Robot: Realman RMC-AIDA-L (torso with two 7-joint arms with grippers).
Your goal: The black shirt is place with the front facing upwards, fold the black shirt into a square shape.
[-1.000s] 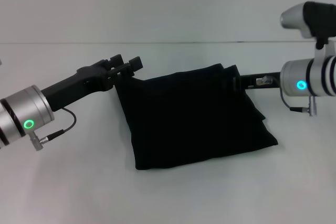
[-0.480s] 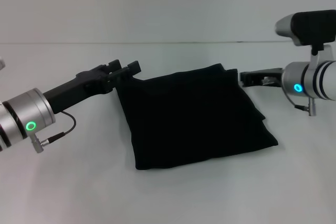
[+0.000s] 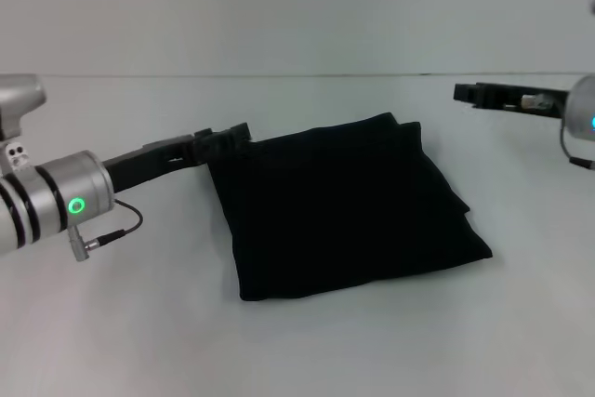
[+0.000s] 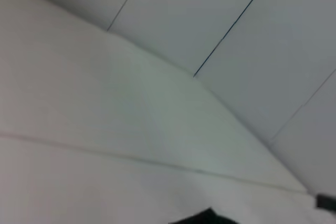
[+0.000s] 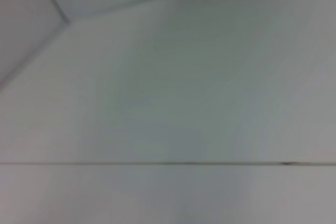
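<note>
Two grippers flank the black shirt [image 3: 349, 206], which lies folded into a rough square on the white surface [image 3: 139, 341]. The left gripper [image 3: 232, 134] hovers over its far-left corner; the right gripper [image 3: 465, 93] hovers apart. The left's jaws are open, the right's nearly closed.

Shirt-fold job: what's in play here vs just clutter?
In play:
- black shirt, folded into a rough square on the table
- left claw, at the shirt's far left corner
- right claw, apart from the shirt

Clutter:
- none visible; only the white table
</note>
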